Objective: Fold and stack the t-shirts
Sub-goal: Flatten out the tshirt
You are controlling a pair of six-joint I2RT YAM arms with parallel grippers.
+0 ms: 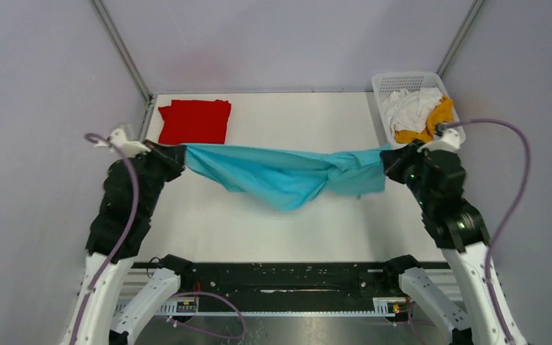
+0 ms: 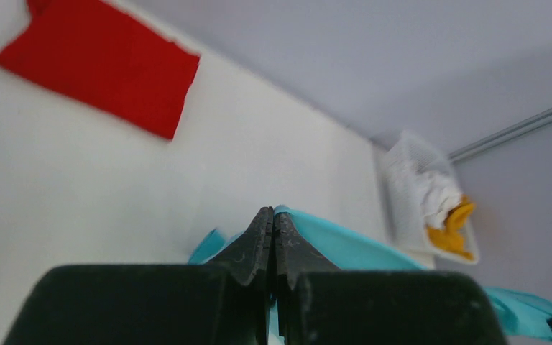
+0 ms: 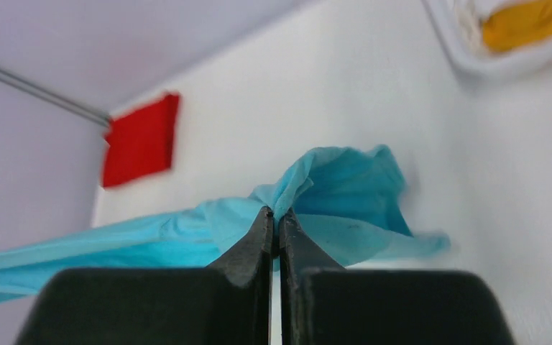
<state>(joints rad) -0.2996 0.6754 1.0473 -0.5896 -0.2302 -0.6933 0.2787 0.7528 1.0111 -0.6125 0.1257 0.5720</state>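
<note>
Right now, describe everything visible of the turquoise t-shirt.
The turquoise t-shirt is plain, soft, thin-looking fabric, unfolded and pulled into a long band across the middle of the table. The left gripper is shut on one end, the right gripper on the other. It sags in the middle and is twisted and bunched near the right end. Whether its lowest fold touches the table is unclear.
</note>
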